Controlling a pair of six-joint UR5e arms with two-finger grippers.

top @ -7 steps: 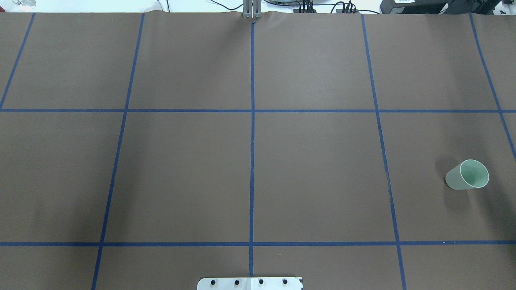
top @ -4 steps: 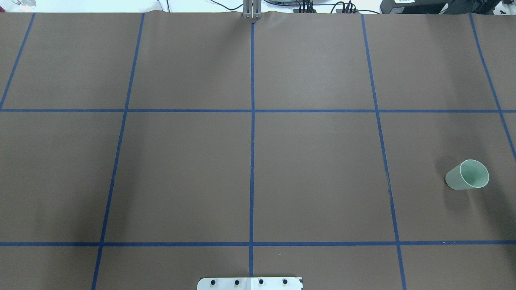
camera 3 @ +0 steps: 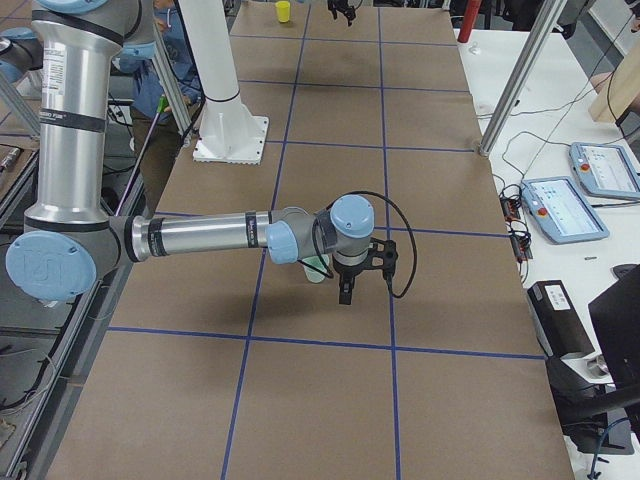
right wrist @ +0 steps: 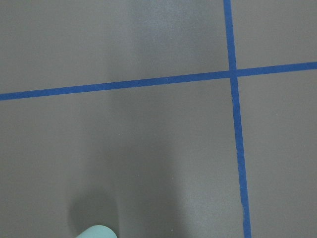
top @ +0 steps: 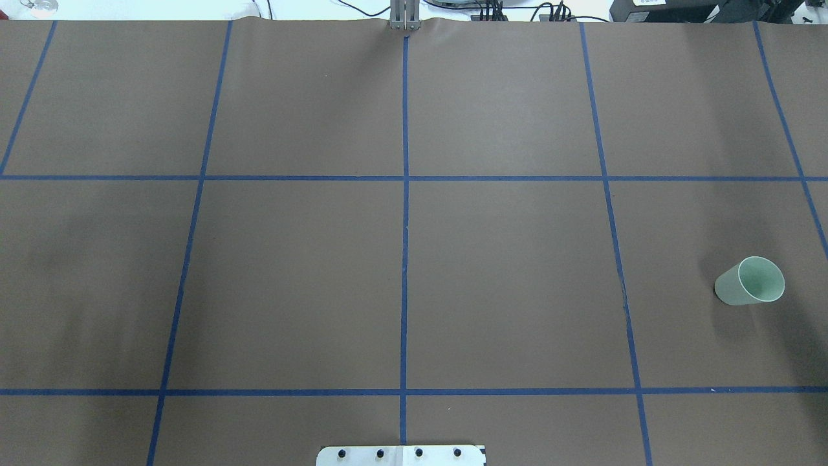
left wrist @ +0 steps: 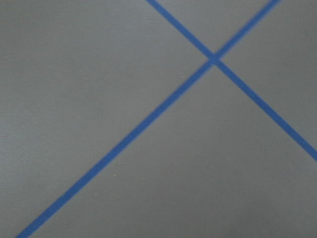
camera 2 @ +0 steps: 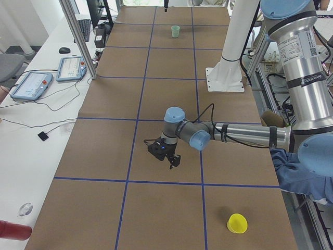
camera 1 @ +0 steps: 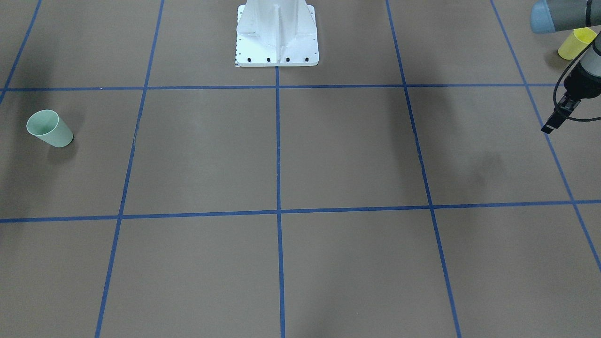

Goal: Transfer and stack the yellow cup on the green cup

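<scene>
The yellow cup (camera 1: 576, 43) stands upright near the table's end on my left side; it also shows in the exterior left view (camera 2: 237, 223). The green cup (top: 750, 281) stands upright on my right side, and its rim shows at the bottom of the right wrist view (right wrist: 96, 231). My left gripper (camera 1: 548, 127) hovers above the table, apart from the yellow cup, and is open. My right gripper (camera 3: 345, 290) hovers close beside the green cup (camera 3: 316, 270), which its wrist partly hides; the gripper is open.
The brown table cover (top: 504, 278) carries a grid of blue tape lines. The white robot base (camera 1: 277, 35) stands at the near middle edge. Monitors, pendants and cables (camera 2: 31, 83) lie on the white bench beyond the far edge.
The green cup has not moved. A soft shadow on the table's left side has drifted farther from the robot.
</scene>
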